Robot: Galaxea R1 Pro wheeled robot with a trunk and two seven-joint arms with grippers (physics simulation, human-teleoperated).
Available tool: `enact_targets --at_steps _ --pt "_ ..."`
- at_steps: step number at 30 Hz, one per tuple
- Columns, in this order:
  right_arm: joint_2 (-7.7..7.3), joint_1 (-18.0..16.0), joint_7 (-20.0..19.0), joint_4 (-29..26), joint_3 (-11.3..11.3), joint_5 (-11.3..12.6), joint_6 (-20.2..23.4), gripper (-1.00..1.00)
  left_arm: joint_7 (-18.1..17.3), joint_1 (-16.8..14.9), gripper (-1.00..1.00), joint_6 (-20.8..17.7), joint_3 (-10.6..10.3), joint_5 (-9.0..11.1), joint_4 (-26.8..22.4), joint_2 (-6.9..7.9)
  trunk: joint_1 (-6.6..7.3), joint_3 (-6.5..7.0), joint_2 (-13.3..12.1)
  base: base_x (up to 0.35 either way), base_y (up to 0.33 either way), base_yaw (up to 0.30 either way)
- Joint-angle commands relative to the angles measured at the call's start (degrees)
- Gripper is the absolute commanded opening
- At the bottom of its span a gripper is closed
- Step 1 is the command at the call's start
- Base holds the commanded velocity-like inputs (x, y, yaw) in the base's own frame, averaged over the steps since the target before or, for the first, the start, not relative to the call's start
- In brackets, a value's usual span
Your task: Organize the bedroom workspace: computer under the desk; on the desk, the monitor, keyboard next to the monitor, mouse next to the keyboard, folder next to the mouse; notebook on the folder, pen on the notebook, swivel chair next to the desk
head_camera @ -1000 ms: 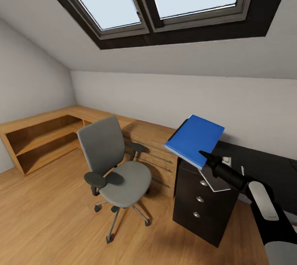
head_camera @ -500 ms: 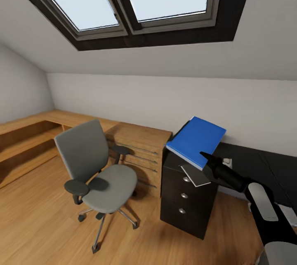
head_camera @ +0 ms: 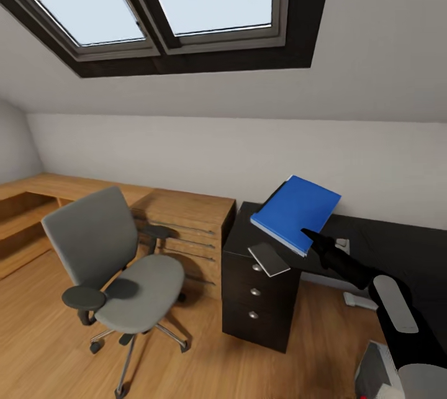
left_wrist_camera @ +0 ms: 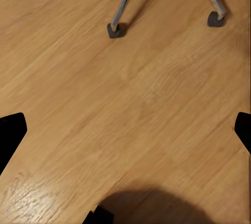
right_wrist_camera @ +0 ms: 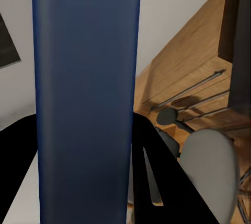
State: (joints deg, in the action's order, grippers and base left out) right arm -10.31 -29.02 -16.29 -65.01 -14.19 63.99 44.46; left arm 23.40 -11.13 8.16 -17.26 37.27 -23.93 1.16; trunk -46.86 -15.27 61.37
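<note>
At the left of the head view, the swivel chair [head_camera: 115, 265] stands on the wood floor [head_camera: 186, 368], turned with its tall back toward the left wall and its seat facing the drawer side of the worktop. It is near the worktop but not touching it; open floor lies in front of and around its star base. Behind it a low light-wood cabinet [head_camera: 180, 225] runs along the wall and meets the dark drawer unit [head_camera: 257, 290] of the worktop [head_camera: 385, 244].

In the left wrist view, the left hand [left_wrist_camera: 125, 130] hangs above bare floor with its fingertips spread wide at the two sides of the picture, holding nothing; two of the chair's castor legs [left_wrist_camera: 123, 10] show beyond it.

On the near corner of the worktop, above the drawers, the notebook [head_camera: 269, 259] lies flat with one corner jutting out past the edge.

Right of that, the right arm [head_camera: 379, 293] reaches up and forward from the lower right corner, and the right hand [head_camera: 308, 237] grips the folder [head_camera: 297, 211] at its near lower edge. The folder is held tilted in the air above the worktop's corner, clear of the notebook below. In the right wrist view its blue face [right_wrist_camera: 86, 98] stands between the dark fingers [right_wrist_camera: 157, 177].

At the lower right a light grey box, probably the computer [head_camera: 379, 374], sits on the floor.
</note>
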Motion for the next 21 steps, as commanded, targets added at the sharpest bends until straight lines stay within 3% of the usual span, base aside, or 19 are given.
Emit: enact_targets --at_steps 1,21 --pt "0.02 -0.1 -0.2 0.0 -0.1 -0.1 0.3 -1.00 0.3 0.0 1.00 0.3 -0.5 0.6 -0.1 0.07 0.00 -0.03 0.0 0.000 0.000 -0.270" --pt "0.30 -0.1 -0.3 1.3 0.0 -0.1 -0.5 -1.00 0.3 0.0 1.00 0.3 -0.5 0.6 0.0 0.07 0.00 0.96 0.0 0.000 0.000 -0.270"
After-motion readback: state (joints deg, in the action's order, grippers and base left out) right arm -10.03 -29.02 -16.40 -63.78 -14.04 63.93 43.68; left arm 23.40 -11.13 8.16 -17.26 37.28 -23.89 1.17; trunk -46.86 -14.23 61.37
